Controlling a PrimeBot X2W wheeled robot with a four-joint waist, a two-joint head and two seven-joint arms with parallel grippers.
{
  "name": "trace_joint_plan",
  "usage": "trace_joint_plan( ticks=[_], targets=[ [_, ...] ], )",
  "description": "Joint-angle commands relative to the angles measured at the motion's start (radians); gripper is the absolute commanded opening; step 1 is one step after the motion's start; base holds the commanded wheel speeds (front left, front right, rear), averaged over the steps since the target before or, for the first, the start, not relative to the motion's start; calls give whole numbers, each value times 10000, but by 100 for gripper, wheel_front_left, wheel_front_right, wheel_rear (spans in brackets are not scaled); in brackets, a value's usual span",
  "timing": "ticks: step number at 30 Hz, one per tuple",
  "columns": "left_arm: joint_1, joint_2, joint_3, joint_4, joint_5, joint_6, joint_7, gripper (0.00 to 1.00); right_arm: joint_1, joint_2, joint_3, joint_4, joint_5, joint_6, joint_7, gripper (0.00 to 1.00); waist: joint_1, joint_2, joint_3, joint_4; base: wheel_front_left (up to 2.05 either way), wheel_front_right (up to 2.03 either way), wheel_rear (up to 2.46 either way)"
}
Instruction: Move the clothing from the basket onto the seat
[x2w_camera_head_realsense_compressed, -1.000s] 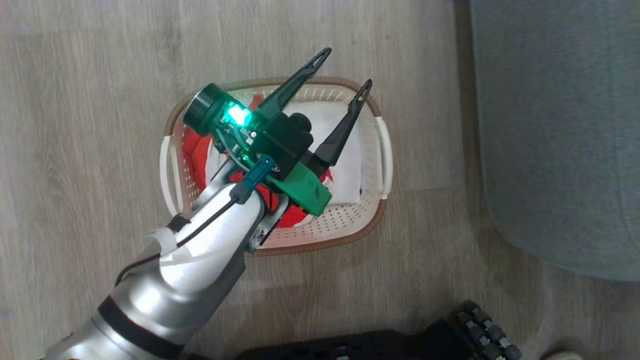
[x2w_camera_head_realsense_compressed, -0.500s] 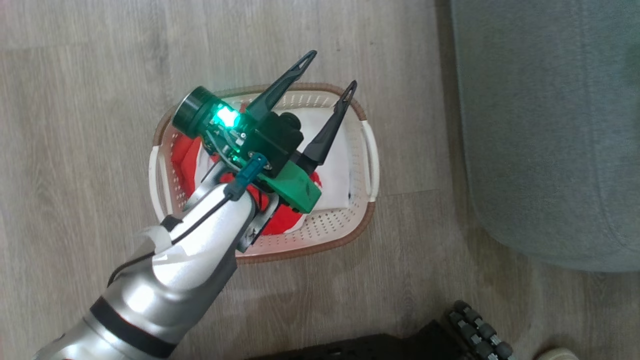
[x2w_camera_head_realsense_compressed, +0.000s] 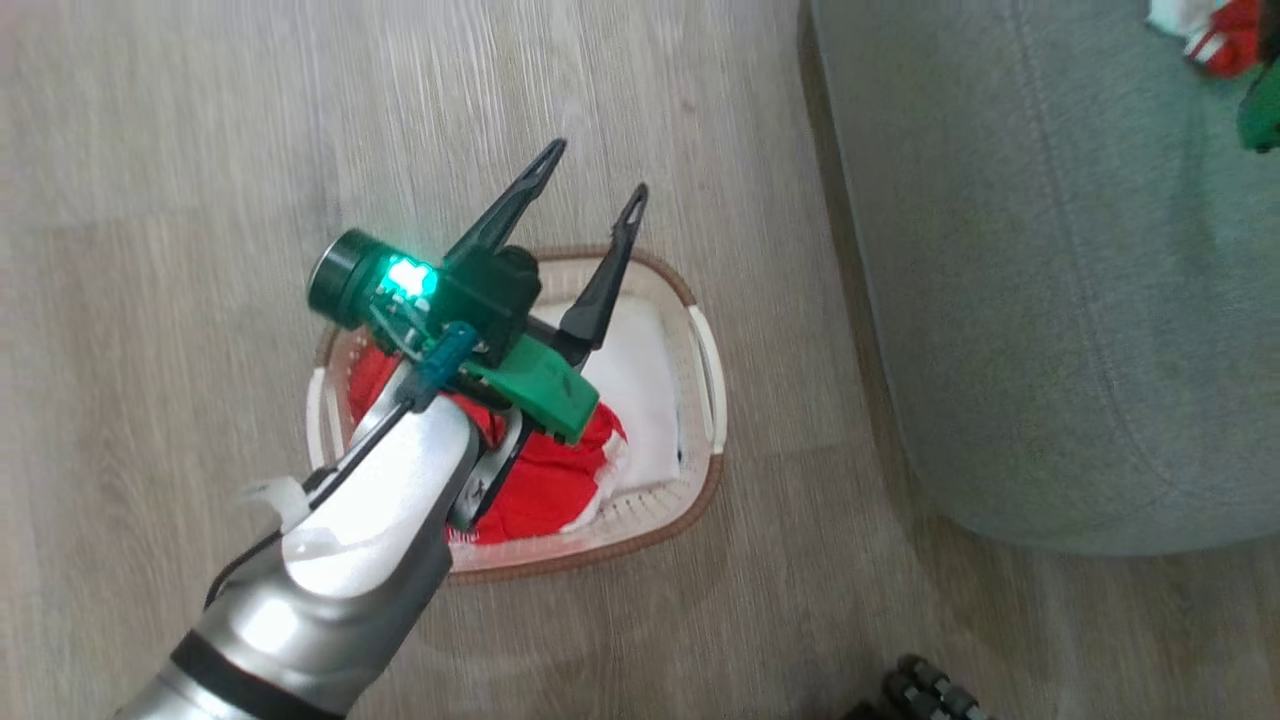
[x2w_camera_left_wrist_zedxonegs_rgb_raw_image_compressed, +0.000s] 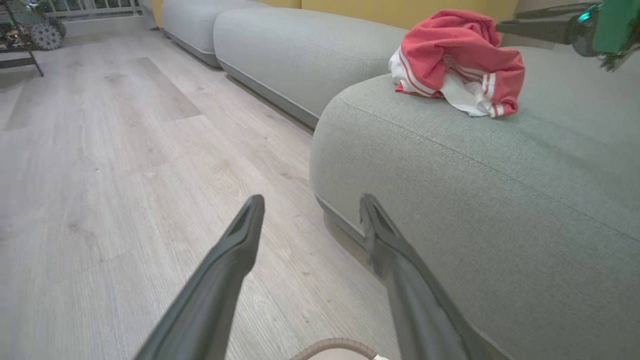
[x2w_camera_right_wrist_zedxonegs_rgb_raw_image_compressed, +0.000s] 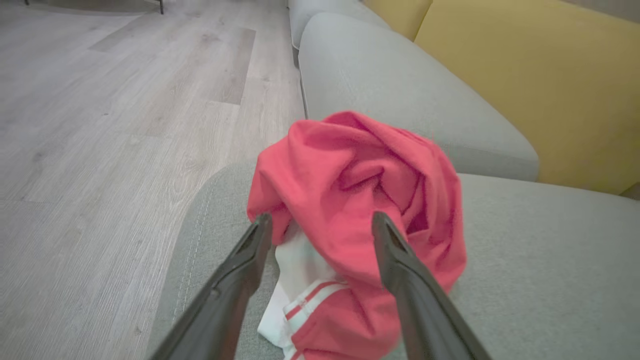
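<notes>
The cream basket (x2w_camera_head_realsense_compressed: 705, 400) with a brown rim stands on the wooden floor in the head view. Crumpled red clothing (x2w_camera_head_realsense_compressed: 545, 480) lies in its near half, partly hidden by my left arm. My left gripper (x2w_camera_head_realsense_compressed: 596, 172) hangs open above the basket, its tips past the far rim, holding nothing. The left wrist view looks between its fingers (x2w_camera_left_wrist_zedxonegs_rgb_raw_image_compressed: 240, 245) mostly at the wooden floor, with the grey-green seat (x2w_camera_left_wrist_zedxonegs_rgb_raw_image_compressed: 500, 210) to the right. A second red jersey with white stripes (x2w_camera_right_wrist_zedxonegs_rgb_raw_image_compressed: 360, 185) lies bunched on the seat (x2w_camera_right_wrist_zedxonegs_rgb_raw_image_compressed: 525, 260). My right gripper (x2w_camera_right_wrist_zedxonegs_rgb_raw_image_compressed: 322, 219) is open, one finger on either side of that jersey.
The seat (x2w_camera_head_realsense_compressed: 1050, 300) rises just right of the basket, with a strip of floor between them. A yellow back cushion (x2w_camera_right_wrist_zedxonegs_rgb_raw_image_compressed: 525, 85) stands behind the seat, and more grey cushions (x2w_camera_left_wrist_zedxonegs_rgb_raw_image_compressed: 290, 55) run along the floor beyond. The robot's dark base (x2w_camera_head_realsense_compressed: 925, 695) shows at the bottom edge.
The head view has swung right, bringing more of the seat and the jersey on it into view. The left gripper, still open, now reaches past the basket's far rim.
</notes>
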Motion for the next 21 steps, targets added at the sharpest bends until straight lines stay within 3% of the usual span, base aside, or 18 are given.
trace_joint_plan(
  ticks=[1, 11, 21],
  targets=[
    [64, 116, 393, -222, -92, 77, -95, 100, 200, -247, 190, -323, 146, 69, -72, 100, -1, -1, -470, 102, 0, 0, 0],
    [1029, -78, 1054, 286, -740, 342, -314, 100, 1193, 134, 789, -1286, 826, 69, 189, 100, -1, -1, -2311, 834, 0, 0, 0],
    [2768, -12, 2430, -219, -936, 802, -332, 100, 3520, 1653, 36, -2617, 528, 69, -40, 100, -1, -1, -3858, 1547, 0, 0, 0]
  ],
)
